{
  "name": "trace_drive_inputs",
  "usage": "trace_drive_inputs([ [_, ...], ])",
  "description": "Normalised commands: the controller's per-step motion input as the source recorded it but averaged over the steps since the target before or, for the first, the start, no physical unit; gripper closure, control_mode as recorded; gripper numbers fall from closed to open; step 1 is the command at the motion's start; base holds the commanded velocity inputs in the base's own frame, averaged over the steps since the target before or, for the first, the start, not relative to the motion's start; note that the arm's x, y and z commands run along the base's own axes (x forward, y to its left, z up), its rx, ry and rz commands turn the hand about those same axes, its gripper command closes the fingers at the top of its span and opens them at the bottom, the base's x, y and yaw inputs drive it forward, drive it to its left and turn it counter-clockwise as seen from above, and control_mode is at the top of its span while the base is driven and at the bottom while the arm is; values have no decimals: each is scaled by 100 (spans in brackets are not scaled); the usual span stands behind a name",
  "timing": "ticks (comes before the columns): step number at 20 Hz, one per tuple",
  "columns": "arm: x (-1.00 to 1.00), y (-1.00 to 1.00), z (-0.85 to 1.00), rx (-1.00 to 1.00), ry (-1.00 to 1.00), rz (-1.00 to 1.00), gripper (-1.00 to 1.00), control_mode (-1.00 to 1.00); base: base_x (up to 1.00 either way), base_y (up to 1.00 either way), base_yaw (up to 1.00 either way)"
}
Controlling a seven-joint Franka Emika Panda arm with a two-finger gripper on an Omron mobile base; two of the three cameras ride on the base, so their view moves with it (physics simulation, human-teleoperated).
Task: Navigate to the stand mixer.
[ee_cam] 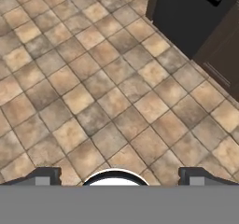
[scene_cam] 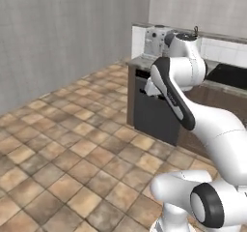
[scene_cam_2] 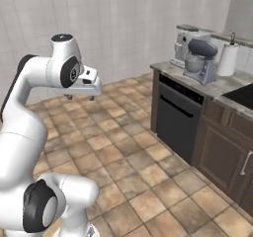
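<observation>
Dark gripper (ee_cam: 116, 176) wide open, empty

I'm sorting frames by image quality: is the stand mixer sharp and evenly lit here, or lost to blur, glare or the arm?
Right base view: the stand mixer is whole but soft, evenly lit, no glare or hard shadow. Left base view: the arm covers most of that counter corner, so the mixer cannot be judged there. Hand view: floor tiles are slightly blurred, and the gripper fingertips sit wide apart at the bottom.
</observation>
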Motion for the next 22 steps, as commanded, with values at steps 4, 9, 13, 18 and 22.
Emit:
trace_drive_inputs([
  [4, 0, 0, 0, 0, 0, 0, -100, 100, 100, 18, -42],
  [9, 0, 0, 0, 0, 0, 0, -100, 100, 100, 39, -50],
  [13, 0, 0, 0, 0, 0, 0, -100, 100, 100, 49, -52],
  [18, 0, 0, 0, 0, 0, 0, -100, 100, 95, 52, -41],
  [22, 0, 0, 0, 0, 0, 0, -100, 100, 100, 38, -36],
])
